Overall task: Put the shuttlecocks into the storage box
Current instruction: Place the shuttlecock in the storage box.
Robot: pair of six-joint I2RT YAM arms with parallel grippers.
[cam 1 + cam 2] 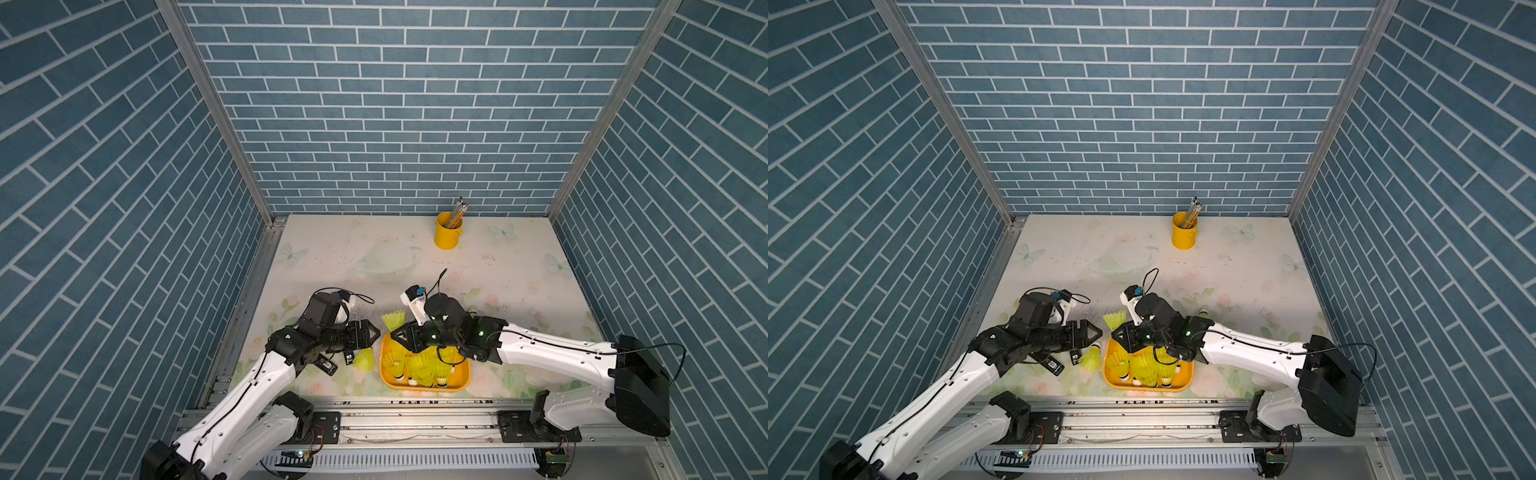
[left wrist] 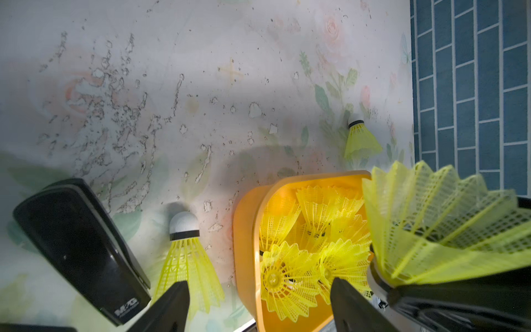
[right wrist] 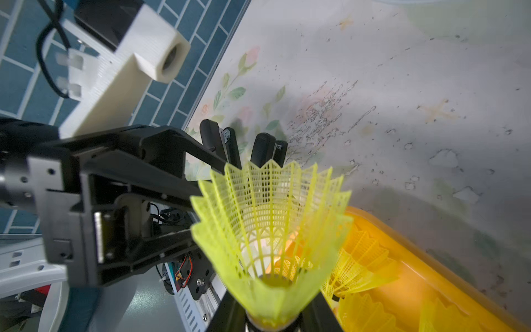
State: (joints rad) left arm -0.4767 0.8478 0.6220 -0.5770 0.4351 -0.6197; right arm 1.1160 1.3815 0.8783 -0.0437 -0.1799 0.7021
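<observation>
Storage box (image 1: 424,387) sits on the surface (image 1: 365,266) by the front rail, between the arms. Several shuttlecocks (image 1: 422,370) are in it, cork down, skirts up, fairly packed.

Just beside the box's left wall, a loose shuttlecock (image 1: 1091,358) lies on its side with its white cork pointing away from the rail. Left claw (image 1: 374,332) hangs over the cork end, jaws wide, nothing in them. Two small black items (image 1: 326,366) lie close by on the left. We can't tell what they are.

Right claw (image 3: 273,319) is narrow, pinched on the cork end of the held shuttlecock (image 3: 270,230). The skirt fans upward, over the box's far left corner. We read this as the drop step: let go above a gap between skirts.

Beyond the right arm, a third shuttlecock (image 2: 360,140) lies on the surface, well apart from the box. Pencil cup (image 1: 448,232) at the back wall, not ours.

Handling, our judgement:
- They look very light, so they'll skid or tip if nudged.
- The mesh skirt is thin and springy and likely crushes, so we don't clamp there.
- Cork and dark band are the firm part. We take hold across the band with a light squeeze.
- The cork is rounded and may squirt out if the jaws land off-centre.
- For the loose one, we straddle the cork and mind the box wall and black items.
</observation>
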